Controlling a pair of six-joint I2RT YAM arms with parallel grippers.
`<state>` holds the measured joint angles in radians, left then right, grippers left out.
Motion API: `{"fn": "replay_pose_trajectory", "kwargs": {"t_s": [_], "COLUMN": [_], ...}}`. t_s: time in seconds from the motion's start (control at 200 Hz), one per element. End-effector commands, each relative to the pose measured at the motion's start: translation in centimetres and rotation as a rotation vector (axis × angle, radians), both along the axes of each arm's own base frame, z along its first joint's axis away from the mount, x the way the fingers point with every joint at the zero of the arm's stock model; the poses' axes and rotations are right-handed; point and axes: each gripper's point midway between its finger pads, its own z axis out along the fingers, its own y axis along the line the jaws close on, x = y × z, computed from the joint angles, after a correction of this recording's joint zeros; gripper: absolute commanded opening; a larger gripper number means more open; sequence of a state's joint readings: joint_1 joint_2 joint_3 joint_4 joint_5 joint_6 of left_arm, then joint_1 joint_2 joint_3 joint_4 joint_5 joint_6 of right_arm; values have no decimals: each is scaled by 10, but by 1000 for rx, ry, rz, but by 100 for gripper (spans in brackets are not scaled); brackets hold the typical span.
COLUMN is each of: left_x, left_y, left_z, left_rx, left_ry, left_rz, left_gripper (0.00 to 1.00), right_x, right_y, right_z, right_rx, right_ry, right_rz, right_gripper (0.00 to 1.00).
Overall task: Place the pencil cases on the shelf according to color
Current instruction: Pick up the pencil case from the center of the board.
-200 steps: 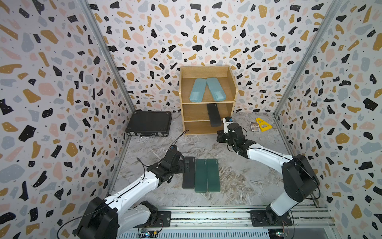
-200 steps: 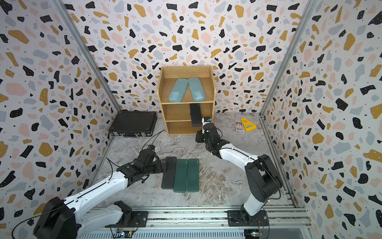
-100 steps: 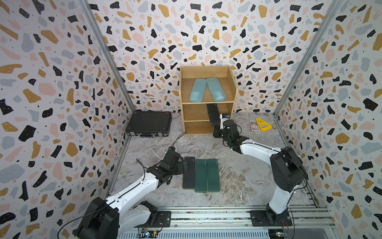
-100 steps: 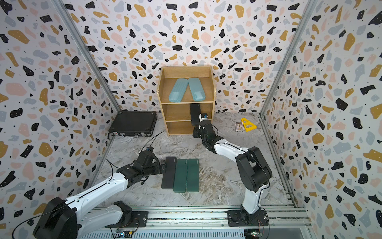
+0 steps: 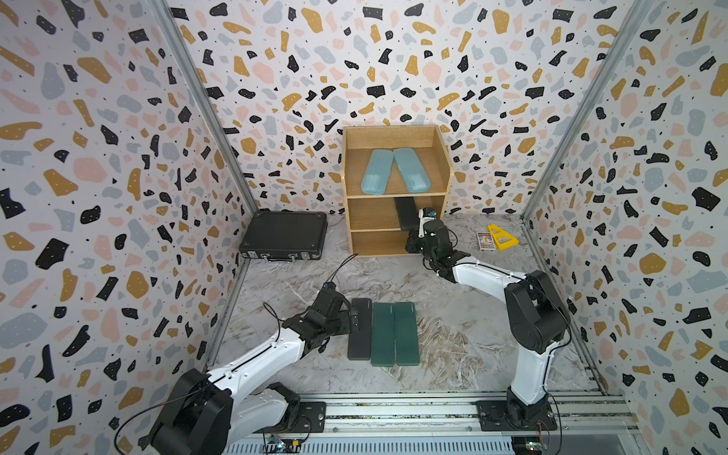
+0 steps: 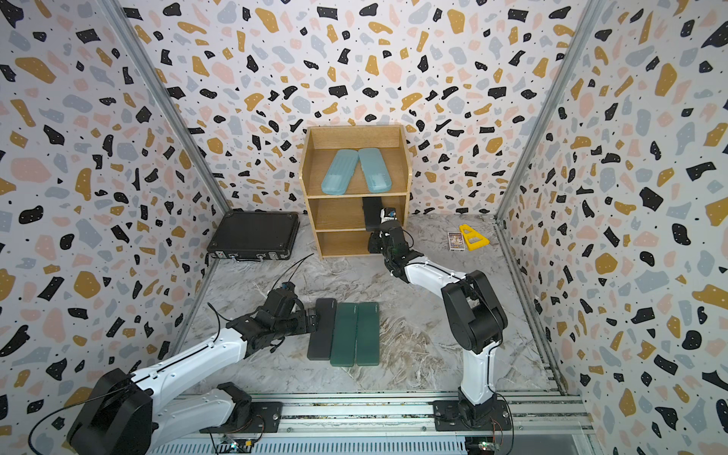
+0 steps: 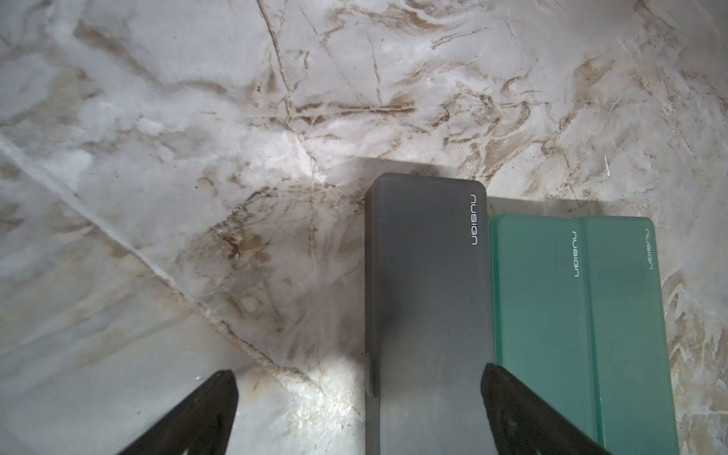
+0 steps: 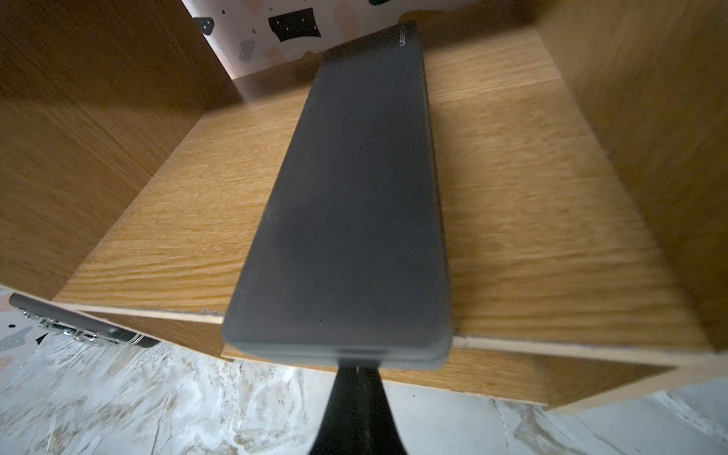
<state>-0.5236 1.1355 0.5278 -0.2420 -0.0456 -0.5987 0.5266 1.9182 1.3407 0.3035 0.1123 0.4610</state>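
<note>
Marble-patterned desk (image 5: 453,354) between terrazzo walls (image 5: 98,197) carries the light-wood three-tier shelf (image 5: 394,138); a matte black flat pencil case (image 8: 346,205) lies on its middle tier, overhanging the front edge, with the right arm's fingers (image 8: 354,402) pressed together against the overhanging end. A good push would run straight along its length so it does not swivel, leaving room for the second black case (image 7: 425,299), well in front of the shelf, which the left arm's fingers (image 7: 524,409) straddle wide, gripping nothing.

Shelf (image 5: 370,214) at counter (image 5: 453,335) back. Top tier: left case (image 5: 377,172), right case (image 5: 411,170), far ends touching. Middle-tier case (image 5: 405,212) overhangs front edge. Row of three cases (image 5: 383,333) up front. Briefcase (image 5: 284,235) left of shelf.
</note>
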Motion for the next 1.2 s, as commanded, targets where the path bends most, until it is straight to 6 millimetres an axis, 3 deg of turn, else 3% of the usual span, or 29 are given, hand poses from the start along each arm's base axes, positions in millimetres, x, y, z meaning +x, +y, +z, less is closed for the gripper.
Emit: {"fn": "replay_pose_trajectory", "kwargs": {"t_s": [0.0,0.125,0.225,0.42,0.511,0.591,0.746,0.911,1.071,1.196], "left_x": [-1,-5,-10,-31,-42,-48,-56,-56,-50,-48], "left_y": [-1,-1,-2,4,10,12,11,1,-16,-17], "left_z": [-5,-8,-6,0,-5,-12,-21,-12,1,-8], "left_rx": [-17,-23,-37,-64,-61,-59,-50,-70,-119,-79], "left_ry": [11,34,49,78,112,142,194,168,123,146], "left_rz": [3,5,5,12,27,36,35,25,0,4], "left_gripper": [100,100,100,100,100,100,99,100,100,100], "right_x": [8,7,-6,-56,-83,-109,-156,-199,-226,-238], "right_y": [-1,3,3,-19,-31,-37,-57,-84,-90,-94], "right_z": [17,17,23,35,37,37,24,0,-32,-53], "right_rx": [4,13,36,60,57,43,-4,-65,-83,-81], "right_ry": [-36,-31,-32,-2,29,77,150,214,303,341], "right_rz": [-1,27,59,84,96,134,169,170,210,211], "right_gripper": [3,5,13,38,52,58,63,68,71,72]}}
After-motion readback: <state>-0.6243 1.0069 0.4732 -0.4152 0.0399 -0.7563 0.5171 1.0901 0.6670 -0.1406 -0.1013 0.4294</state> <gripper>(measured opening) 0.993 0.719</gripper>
